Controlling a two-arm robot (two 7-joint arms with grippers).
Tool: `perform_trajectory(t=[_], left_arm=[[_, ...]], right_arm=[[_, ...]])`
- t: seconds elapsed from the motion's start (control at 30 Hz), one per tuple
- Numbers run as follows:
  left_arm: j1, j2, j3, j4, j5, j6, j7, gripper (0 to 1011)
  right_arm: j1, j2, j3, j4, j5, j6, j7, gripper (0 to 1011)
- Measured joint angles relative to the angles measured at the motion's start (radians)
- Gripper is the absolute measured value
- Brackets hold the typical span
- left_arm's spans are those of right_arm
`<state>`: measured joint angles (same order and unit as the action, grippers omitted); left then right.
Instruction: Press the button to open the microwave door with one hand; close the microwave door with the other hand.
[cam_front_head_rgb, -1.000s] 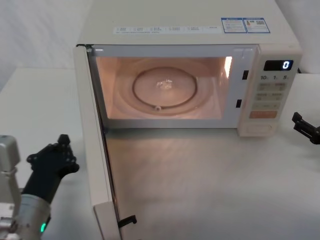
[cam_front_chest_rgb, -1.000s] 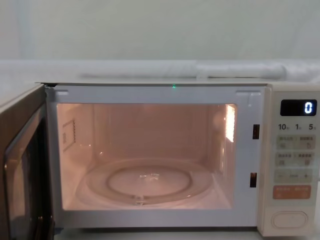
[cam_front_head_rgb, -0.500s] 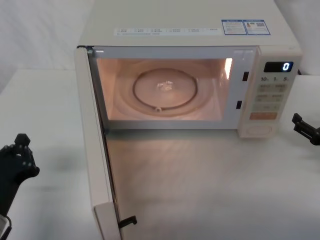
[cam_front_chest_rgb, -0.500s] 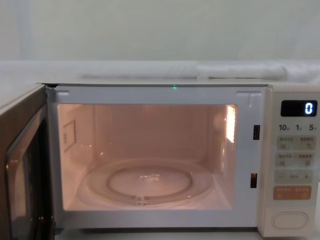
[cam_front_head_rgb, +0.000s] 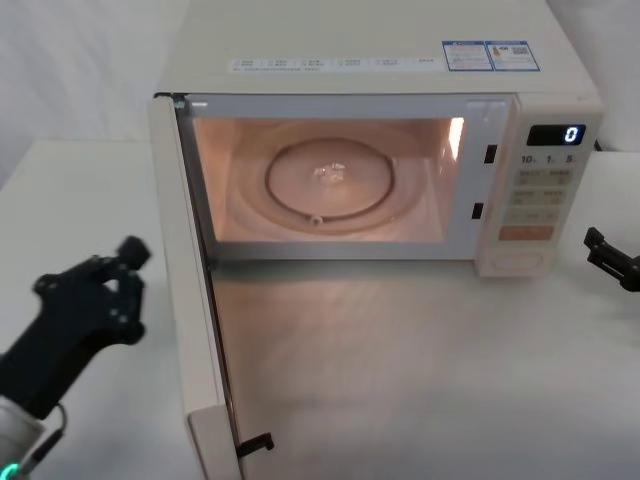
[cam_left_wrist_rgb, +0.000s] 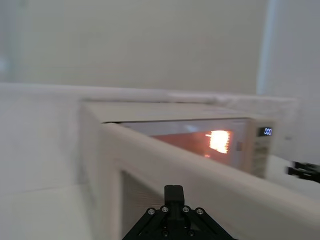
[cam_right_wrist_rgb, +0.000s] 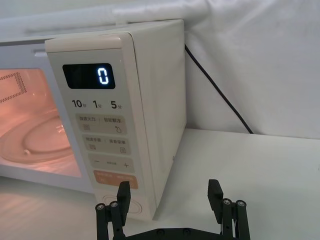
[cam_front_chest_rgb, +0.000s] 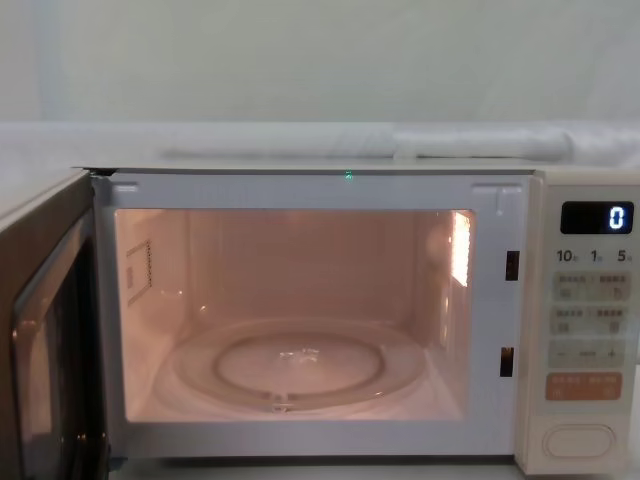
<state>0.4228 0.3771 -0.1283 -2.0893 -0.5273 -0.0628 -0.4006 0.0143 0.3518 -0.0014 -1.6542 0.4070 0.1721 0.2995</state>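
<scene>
Microwave door (cam_front_head_rgb: 190, 300) is standing fully open, swung out toward the robot on its left-side hinge with the lit cavity (cam_front_chest_rgb: 290, 310) exposed, and the left gripper (cam_front_head_rgb: 95, 300) is sitting just beside its outer face on the robot's left, nearer arm for the close; can't tell its finger state. Door's long edge is running front-to-back, so the push would need to go rightward and back, nothing blocking the swing. Right gripper (cam_right_wrist_rgb: 170, 200) is idling, fingers spread, just off the button (cam_right_wrist_rgb: 122, 206).
</scene>
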Motion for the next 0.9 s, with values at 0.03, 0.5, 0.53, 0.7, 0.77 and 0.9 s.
perform_trajectory(t=[0.03,0.5,0.53,0.7,0.77,0.9], left_arm=[[-0.007,0.009,0.008,0.003,-0.005,0.004,-0.009,0],[-0.242,0.039,0.234,0.136,0.014,0.04,-0.066,0],[-0.274,0.036,0.261,0.15,0.021,0.04,-0.07,0],[-0.363,0.024,0.333,0.186,0.042,0.045,-0.083,0],[-0.404,0.019,0.363,0.202,0.051,0.051,-0.088,0],[-0.467,0.009,0.411,0.228,0.066,0.064,-0.089,0]], right_arm=[[0.0,0.0,0.0,0.0,0.0,0.0,0.0,1002],[0.0,0.0,0.0,0.0,0.0,0.0,0.0,1002],[0.0,0.0,0.0,0.0,0.0,0.0,0.0,1002],[0.0,0.0,0.0,0.0,0.0,0.0,0.0,1002],[0.0,0.0,0.0,0.0,0.0,0.0,0.0,1002],[0.0,0.0,0.0,0.0,0.0,0.0,0.0,1002]])
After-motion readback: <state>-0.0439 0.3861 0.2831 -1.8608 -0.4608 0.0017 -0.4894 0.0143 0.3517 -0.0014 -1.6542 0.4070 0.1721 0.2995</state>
